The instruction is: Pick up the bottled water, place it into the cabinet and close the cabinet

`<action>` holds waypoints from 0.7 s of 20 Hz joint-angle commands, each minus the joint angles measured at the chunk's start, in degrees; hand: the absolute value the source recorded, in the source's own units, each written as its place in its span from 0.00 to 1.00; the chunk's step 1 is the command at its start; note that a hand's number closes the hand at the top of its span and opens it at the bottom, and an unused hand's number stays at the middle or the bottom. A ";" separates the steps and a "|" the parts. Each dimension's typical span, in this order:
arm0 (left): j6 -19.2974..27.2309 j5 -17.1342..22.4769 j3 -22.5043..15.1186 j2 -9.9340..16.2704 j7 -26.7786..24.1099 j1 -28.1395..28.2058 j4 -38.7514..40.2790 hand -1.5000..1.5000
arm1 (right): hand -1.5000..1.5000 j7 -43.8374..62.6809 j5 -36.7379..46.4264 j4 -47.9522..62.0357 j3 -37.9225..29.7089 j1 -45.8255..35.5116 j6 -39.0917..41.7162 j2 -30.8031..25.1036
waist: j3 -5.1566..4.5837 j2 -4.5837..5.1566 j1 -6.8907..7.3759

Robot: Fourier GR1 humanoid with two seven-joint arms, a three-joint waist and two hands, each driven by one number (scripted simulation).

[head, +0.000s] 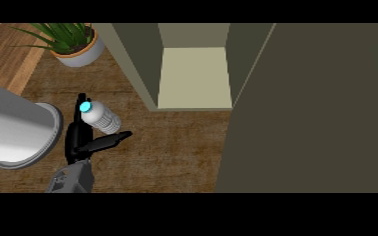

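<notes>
The bottled water (103,118), white with a light blue cap, stands on the brown counter (170,145) left of the cabinet. My left hand (77,135) is right beside it. Its straight fingers (80,102) run up the bottle's left side and its thumb (111,140) stretches out under the bottle's base. The hand is open, and I cannot tell whether it touches the bottle. The cabinet (193,77) is open and shows a pale bare shelf. Its dark door (303,110) swings out over the right half of the view. My right hand does not show.
A potted green plant (74,47) stands at the back left. A large grey round vessel (22,130) sits at the left edge, close to my left forearm. The open door hides the counter on the right.
</notes>
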 commanded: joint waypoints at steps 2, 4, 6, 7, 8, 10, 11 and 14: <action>-0.65 0.99 2.01 1.18 -5.62 -3.13 10.10 0.00 | 0.00 3.48 9.76 -4.56 4.54 0.00 -1.99 0.71 | -0.06 0.03 -0.31; -0.24 1.01 2.17 1.81 -6.57 -3.56 10.15 0.00 | 0.00 7.06 6.35 -7.13 0.19 -3.06 -0.41 -0.56 | -0.06 0.09 -0.08; -1.97 1.34 2.37 1.28 -10.54 -2.65 14.16 0.00 | 0.00 3.70 7.99 -6.19 3.85 0.01 -1.37 -1.27 | -0.07 0.08 -0.37; -2.25 2.26 2.76 3.01 -8.03 -3.49 12.07 0.00 | 0.00 3.35 7.79 -4.80 3.47 -1.48 -1.72 0.22 | -0.02 0.02 0.03; -0.04 1.81 2.02 -1.19 -10.08 -3.52 12.75 0.00 | 0.00 6.98 6.37 -11.21 2.21 0.85 -1.72 -2.91 | -0.06 -0.03 -0.49; -5.01 2.99 3.53 2.85 -13.46 -4.14 17.04 0.00 | 0.00 -0.98 8.70 -5.77 6.95 4.50 -2.33 -3.51 | -0.04 -0.01 -0.70; -2.88 2.69 3.28 2.12 -11.90 -7.13 17.90 0.00 | 0.00 6.09 7.01 -6.27 1.62 -3.08 -1.94 -0.85 | -0.08 0.14 -0.26; -5.02 3.21 4.20 3.17 -16.85 -7.63 22.92 0.00 | 0.00 0.18 6.98 -6.62 4.41 3.19 -2.05 -3.69 | -0.04 0.09 -0.69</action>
